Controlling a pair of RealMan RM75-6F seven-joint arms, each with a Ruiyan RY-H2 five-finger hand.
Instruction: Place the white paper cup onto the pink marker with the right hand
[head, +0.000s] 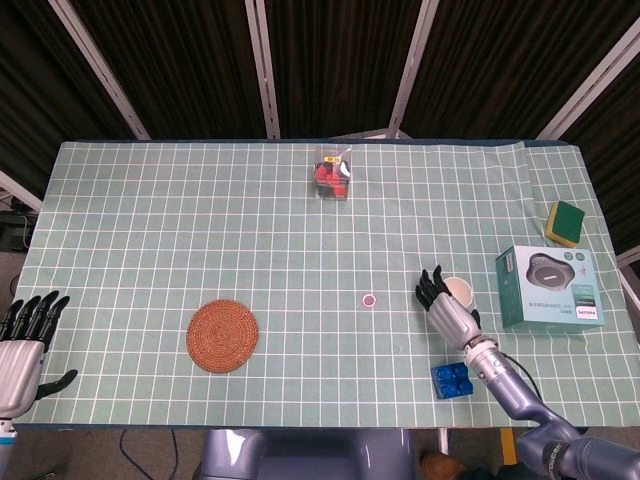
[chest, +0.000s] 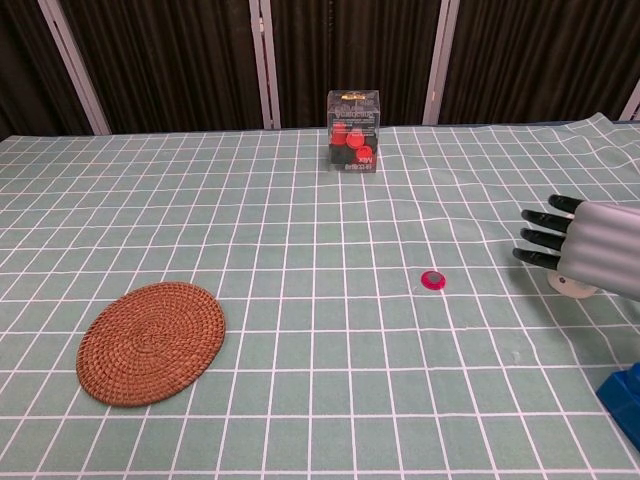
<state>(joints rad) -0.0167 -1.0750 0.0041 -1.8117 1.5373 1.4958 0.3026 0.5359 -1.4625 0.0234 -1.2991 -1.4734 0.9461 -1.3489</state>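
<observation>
One right hand (head: 449, 308) beside the cup (head: 458, 293), fingers straight and apart, grip unclear, marker (head: 369, 299) well left, left hand (head: 22, 340) spread, holding nothing.

1. Near our front edge of the table (head: 150, 200), the woven mat (head: 222, 335) lies left of the marker (head: 369, 299)
2. The paper cup (head: 456, 293) stands right of the marker, our right hand (head: 445, 306) just beside its left wall
3. The toy box (head: 332, 177) stands far behind the marker
4. The building brick (head: 451, 379) lies in front of the cup; the boxed speaker (head: 549, 287) sits to its right, the sponge (head: 566, 222) behind that
5. Our left hand (head: 22, 350) hangs at the table's front left corner
</observation>
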